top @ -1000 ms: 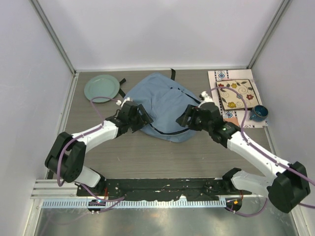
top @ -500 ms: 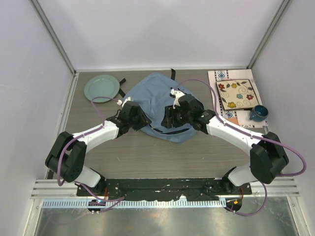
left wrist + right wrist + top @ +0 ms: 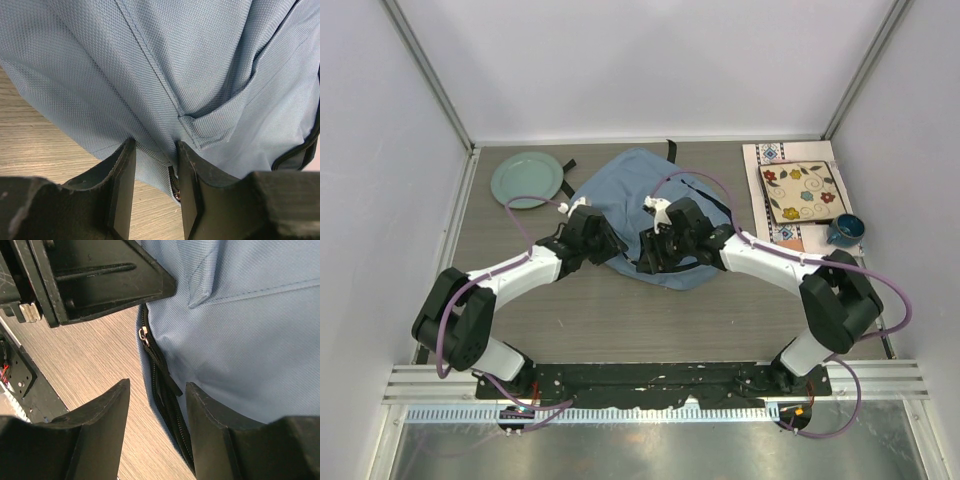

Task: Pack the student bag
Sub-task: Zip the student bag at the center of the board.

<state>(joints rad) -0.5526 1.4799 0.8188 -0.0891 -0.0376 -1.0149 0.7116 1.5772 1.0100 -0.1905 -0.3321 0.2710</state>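
Your student bag (image 3: 635,185), a large soft dusty light-blue fabric backpack, lies flattened in the middle of the grey wood-grain bench (image 3: 620,320), with one rounded edge towards the arm bases. Your left pincer (image 3: 154,150) is closed narrowly on a fold of blue cloth at that near edge, with fabric pressed against both fingers (a bit of zipper shows just under the fold). Your right pincer (image 3: 157,387) stands just beside it, jaws apart and holding nothing. It straddles the bag's dark zipper (image 3: 165,400), and bare bench shows between the zipper and the finger on the bench side. The small metal zipper pull (image 3: 144,335) lies just beyond the fingertips. To the bag's left rests a round pale-green plate (image 3: 527,180). Well to its right sit a square floral-patterned tile (image 3: 802,192) and a dark blue mug (image 3: 844,230).
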